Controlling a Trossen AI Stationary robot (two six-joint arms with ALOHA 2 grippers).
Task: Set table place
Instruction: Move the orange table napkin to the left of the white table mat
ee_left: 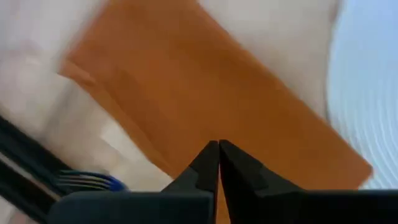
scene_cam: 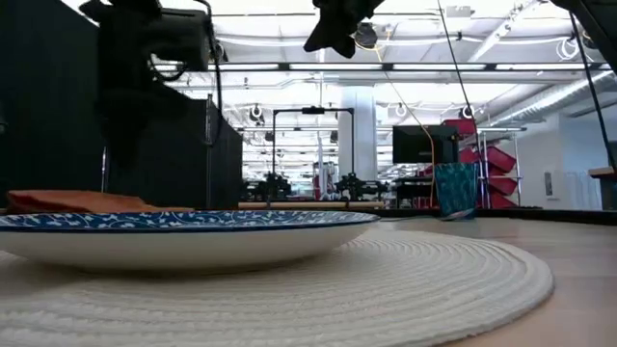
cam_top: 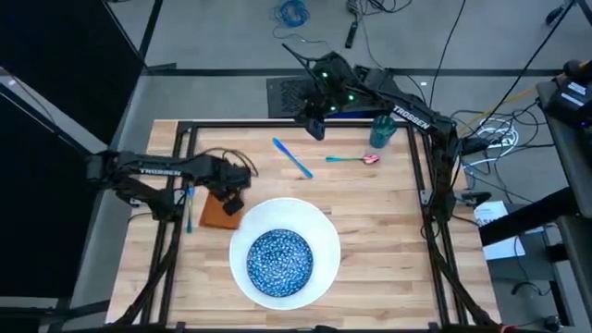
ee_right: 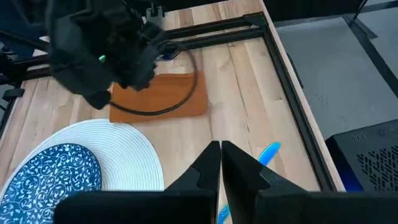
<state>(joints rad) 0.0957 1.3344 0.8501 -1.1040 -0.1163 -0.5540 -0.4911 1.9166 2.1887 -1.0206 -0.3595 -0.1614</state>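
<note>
On the wooden table (cam_top: 370,222), an orange napkin (cam_top: 219,214) lies flat left of the white round placemat (cam_top: 324,231). The blue speckled bowl (cam_top: 280,259) rests on that placemat. My left gripper (ee_left: 219,146) hovers shut above the napkin (ee_left: 205,93), clear of it in the low view. A light-blue fork (cam_top: 189,205) lies by the left rail. A blue knife (cam_top: 292,157), a spoon (cam_top: 350,159) and the teal cup (cam_top: 382,129) sit toward the far edge. My right gripper (ee_right: 220,146) is shut and held high over the far edge.
The black rail frame (cam_top: 180,176) runs around the tabletop, close to the fork and the napkin. Bare wood lies right of the placemat and between the placemat and the far cutlery. Cables and equipment sit beyond the far and right edges.
</note>
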